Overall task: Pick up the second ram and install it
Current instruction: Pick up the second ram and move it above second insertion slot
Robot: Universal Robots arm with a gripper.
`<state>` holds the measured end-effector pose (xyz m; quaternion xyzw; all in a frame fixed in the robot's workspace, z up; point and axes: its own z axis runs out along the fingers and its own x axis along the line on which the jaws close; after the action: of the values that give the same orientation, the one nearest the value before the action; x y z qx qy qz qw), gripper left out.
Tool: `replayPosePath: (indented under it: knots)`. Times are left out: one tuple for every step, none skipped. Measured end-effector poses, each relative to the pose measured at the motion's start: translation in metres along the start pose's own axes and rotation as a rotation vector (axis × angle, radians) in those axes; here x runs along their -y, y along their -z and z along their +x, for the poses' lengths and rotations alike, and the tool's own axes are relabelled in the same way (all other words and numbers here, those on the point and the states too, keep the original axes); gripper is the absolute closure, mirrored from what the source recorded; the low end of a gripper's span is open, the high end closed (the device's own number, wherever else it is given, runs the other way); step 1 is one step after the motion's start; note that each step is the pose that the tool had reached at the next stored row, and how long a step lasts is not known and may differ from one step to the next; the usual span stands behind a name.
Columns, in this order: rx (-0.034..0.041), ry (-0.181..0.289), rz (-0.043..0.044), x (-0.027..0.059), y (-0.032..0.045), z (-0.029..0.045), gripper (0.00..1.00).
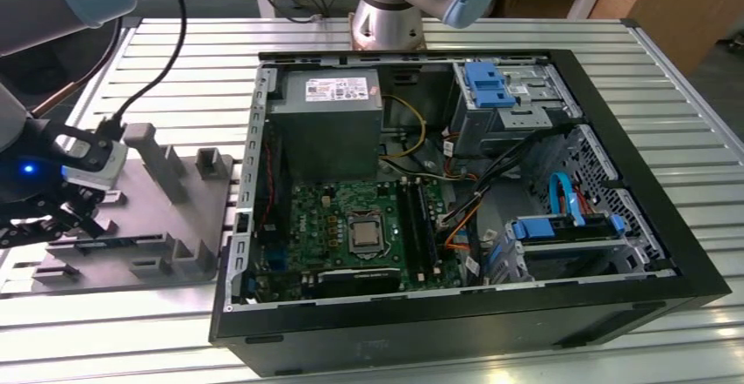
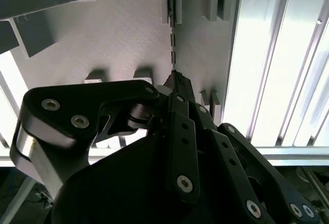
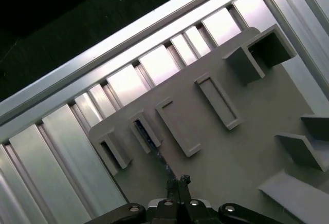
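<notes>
Gripper [image 2: 176,82]: right at the lens in both wrist views [image 3: 177,179], black linkage fanning out, fingertips pinched together on the strip's near end. In the exterior view it sits low over the tray, at the exterior view's left [image 1: 72,212].
Second ram [image 2: 172,34]: standing on edge in a narrow slot of the tray and seen edge-on as a thin dark line. A bluish face shows in the first wrist view [image 3: 145,133].
Long axis: runs straight away from the fingertips along the slot, in line with the table's ribs.
Holder tray [image 1: 174,218]: gray, upright posts, flat on the ribbed table [image 1: 209,53].
Computer case [image 1: 465,323]: open, right beside the tray, green motherboard [image 1: 337,218] exposed.
Writing: white label [image 1: 341,90] on the power supply [image 1: 326,131], print too small to read.
</notes>
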<state>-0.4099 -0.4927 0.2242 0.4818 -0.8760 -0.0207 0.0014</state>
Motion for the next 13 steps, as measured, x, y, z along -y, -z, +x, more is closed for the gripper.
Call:
replayPosePath:
  knots:
    - [-0.0003,0.009,-0.0001,0.0000,0.0000,0.0000,0.90]
    - [-0.0007,0.018,-0.0003,0.0000,0.0000,0.0000,0.90]
    - [-0.0010,0.027,-0.0005,0.0000,0.0000,0.0000,0.90]
    - [-0.0014,0.038,-0.0006,0.0000,0.0000,0.0000,0.90]
    - [-0.0017,0.046,-0.0008,0.0000,0.0000,0.0000,0.90]
    - [-0.0021,0.056,-0.0010,0.0000,0.0000,0.0000,0.90]
    - [-0.0024,0.065,-0.0011,0.0000,-0.0001,0.0000,0.90]
    - [-0.0028,0.074,-0.0013,0.0000,-0.0001,0.0000,0.90]
    - [-0.0031,0.083,-0.0014,0.0000,-0.0001,0.0000,0.90]
    - [-0.0035,0.092,-0.0016,0.0000,0.0000,0.0000,0.90]
    - [-0.0038,0.101,-0.0018,0.0000,-0.0001,0.0000,0.90]
    - [-0.0041,0.110,-0.0020,0.0000,-0.0001,0.0000,0.90]
    - [-0.0044,0.120,-0.0021,0.0000,-0.0001,0.0000,0.90]
